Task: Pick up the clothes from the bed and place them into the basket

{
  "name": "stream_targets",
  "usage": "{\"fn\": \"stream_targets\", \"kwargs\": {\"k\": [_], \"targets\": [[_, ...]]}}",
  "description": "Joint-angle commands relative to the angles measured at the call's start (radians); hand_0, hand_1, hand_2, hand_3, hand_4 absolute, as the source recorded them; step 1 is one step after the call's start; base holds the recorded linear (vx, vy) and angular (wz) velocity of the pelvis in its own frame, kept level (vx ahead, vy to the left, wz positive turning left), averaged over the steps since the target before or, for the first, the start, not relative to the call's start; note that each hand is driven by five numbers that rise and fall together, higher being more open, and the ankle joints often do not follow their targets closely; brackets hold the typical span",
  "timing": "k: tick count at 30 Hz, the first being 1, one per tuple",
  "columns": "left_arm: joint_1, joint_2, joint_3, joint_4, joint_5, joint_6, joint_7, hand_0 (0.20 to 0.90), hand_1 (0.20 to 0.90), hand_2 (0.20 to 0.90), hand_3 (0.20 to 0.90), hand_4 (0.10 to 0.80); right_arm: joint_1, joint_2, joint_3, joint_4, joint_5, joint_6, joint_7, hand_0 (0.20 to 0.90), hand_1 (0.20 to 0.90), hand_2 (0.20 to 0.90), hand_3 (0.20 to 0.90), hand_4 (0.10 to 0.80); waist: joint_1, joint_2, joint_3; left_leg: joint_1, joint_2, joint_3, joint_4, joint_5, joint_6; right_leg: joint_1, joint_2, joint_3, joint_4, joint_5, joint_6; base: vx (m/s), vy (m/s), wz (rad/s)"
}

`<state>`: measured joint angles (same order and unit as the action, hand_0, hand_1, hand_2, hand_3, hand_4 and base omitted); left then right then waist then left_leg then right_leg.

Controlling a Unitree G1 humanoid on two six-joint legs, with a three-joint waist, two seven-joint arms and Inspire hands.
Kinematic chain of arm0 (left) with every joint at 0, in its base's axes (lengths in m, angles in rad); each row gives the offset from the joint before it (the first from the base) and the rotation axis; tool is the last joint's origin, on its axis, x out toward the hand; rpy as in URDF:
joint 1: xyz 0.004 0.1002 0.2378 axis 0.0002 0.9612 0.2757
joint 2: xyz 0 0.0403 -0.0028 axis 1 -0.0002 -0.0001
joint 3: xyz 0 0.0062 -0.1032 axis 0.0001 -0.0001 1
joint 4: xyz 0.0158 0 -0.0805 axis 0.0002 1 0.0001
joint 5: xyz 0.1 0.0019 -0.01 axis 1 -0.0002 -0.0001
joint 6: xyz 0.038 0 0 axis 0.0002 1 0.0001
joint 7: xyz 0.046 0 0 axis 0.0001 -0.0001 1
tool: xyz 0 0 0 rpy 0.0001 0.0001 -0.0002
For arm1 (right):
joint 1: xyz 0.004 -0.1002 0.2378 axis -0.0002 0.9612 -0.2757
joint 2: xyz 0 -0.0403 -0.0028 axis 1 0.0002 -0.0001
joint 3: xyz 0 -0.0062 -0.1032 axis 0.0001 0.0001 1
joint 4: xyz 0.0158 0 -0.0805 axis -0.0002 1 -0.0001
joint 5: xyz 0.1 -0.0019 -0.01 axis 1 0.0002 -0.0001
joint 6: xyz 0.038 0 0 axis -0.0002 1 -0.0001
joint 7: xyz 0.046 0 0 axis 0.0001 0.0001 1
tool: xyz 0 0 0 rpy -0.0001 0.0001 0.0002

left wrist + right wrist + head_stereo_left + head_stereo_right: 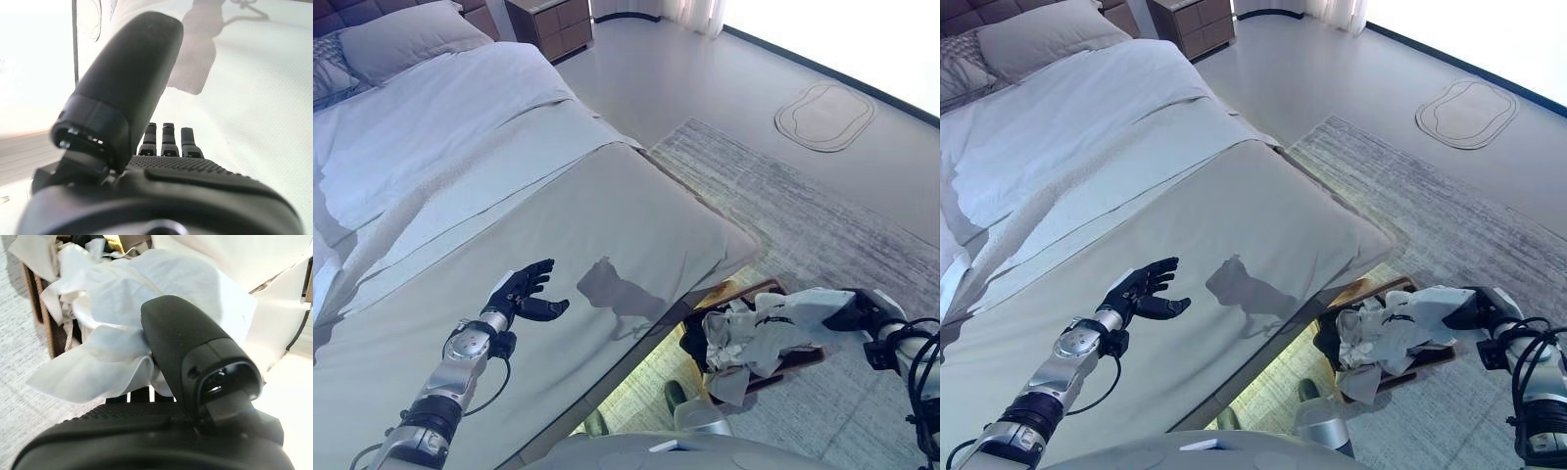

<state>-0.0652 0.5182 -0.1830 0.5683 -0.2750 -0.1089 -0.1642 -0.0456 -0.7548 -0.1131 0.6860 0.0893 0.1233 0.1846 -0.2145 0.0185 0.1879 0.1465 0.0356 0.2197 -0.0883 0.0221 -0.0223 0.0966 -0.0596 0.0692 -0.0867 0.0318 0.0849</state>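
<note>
My right hand (847, 309) is shut on a white garment (771, 331) and holds it over the brown basket (749, 291) on the floor beside the bed. In the right wrist view my thumb (195, 357) pinches the white cloth (146, 293), which drapes onto other pale clothes in the basket (41, 318). My left hand (521, 292) hovers open and empty over the grey bedcover (607, 215) near the foot of the bed; it also shows in the left wrist view (195, 176) with straight fingers above the cover.
Pillows (406, 39) and white sheets lie at the head of the bed. A wooden nightstand (548, 24) stands beyond it. A grey rug (803, 215) lies under the basket, and an oval mat (824, 116) lies on the floor further out.
</note>
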Motion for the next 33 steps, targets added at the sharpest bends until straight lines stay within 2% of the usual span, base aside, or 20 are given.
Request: {"fn": "stream_targets", "kwargs": {"k": [1,15,22,29,33], "targets": [[-0.051,0.019,0.022,-0.015,0.003,-0.064,0.01,0.9,0.9,0.9,0.9,0.8,-0.077,-0.055,-0.022,0.041,0.003,-0.076,-0.083,0.9,0.9,0.9,0.9,0.8,0.035,-0.02,-0.074,-0.006,-0.001,0.014,0.119,-0.151,0.014,-0.115,0.022,-0.05,0.083,0.008,0.018,0.0,0.0,0.0],[-0.039,0.017,0.046,-0.01,-0.01,-0.07,0.009,0.9,0.9,0.9,0.9,0.8,-0.046,0.021,-0.037,0.061,0.106,-0.097,-0.099,0.9,0.9,0.9,0.9,0.8,0.037,-0.019,-0.062,-0.001,0.0,0.007,0.109,-0.143,0.014,-0.11,0.026,-0.047,0.083,0.007,0.019,0.0,0.0,0.0],[-0.028,-0.008,0.049,-0.011,-0.014,-0.075,0.036,0.9,0.9,0.9,0.9,0.8,-0.014,0.087,-0.037,0.025,0.136,-0.073,-0.174,0.9,0.9,0.9,0.9,0.8,0.031,-0.017,-0.055,-0.008,-0.005,-0.005,0.114,-0.144,0.018,-0.116,0.034,-0.036,0.088,0.005,0.016,0.0,0.0,0.0],[0.008,-0.035,0.066,-0.024,-0.006,-0.088,0.065,0.9,0.9,0.9,0.9,0.8,0.017,0.146,-0.032,-0.113,0.076,-0.075,-0.288,0.9,0.9,0.9,0.9,0.8,0.025,-0.007,-0.05,-0.003,-0.003,-0.013,0.108,-0.14,0.016,-0.108,0.037,-0.033,0.081,0.004,0.012,0.0,0.0,0.0],[0.021,-0.06,0.072,-0.028,0.004,-0.095,0.077,0.9,0.9,0.9,0.9,0.8,0.023,0.178,-0.011,-0.239,0.024,-0.135,-0.307,0.9,0.9,0.9,0.9,0.8,0.025,-0.003,-0.051,0.0,-0.004,-0.02,0.102,-0.137,0.015,-0.103,0.037,-0.035,0.077,0.002,0.011,0.0,0.0,0.0]]}}
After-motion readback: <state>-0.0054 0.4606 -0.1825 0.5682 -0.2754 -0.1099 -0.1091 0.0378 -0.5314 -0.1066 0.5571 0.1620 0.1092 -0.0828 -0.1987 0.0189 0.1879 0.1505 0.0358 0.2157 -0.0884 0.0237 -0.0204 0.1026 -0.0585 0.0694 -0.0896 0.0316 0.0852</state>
